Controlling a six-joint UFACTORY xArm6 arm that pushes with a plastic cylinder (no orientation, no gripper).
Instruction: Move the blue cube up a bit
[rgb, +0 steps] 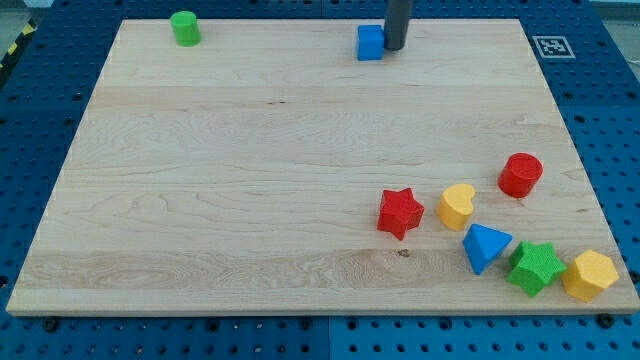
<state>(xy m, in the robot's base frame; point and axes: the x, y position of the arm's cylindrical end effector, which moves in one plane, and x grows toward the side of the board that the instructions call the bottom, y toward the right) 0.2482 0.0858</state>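
Note:
The blue cube (370, 42) sits near the view's top edge of the wooden board (250, 180), a little right of centre. My tip (394, 47) is the lower end of a dark rod that comes down from the view's top. It stands right beside the cube's right side, touching or nearly touching it.
A green cylinder (185, 28) stands at the top left. At the bottom right lie a red star (401, 212), a yellow heart-like block (458, 206), a red cylinder (521, 175), a blue triangular block (485, 247), a green star (536, 267) and a yellow hexagon (590, 275).

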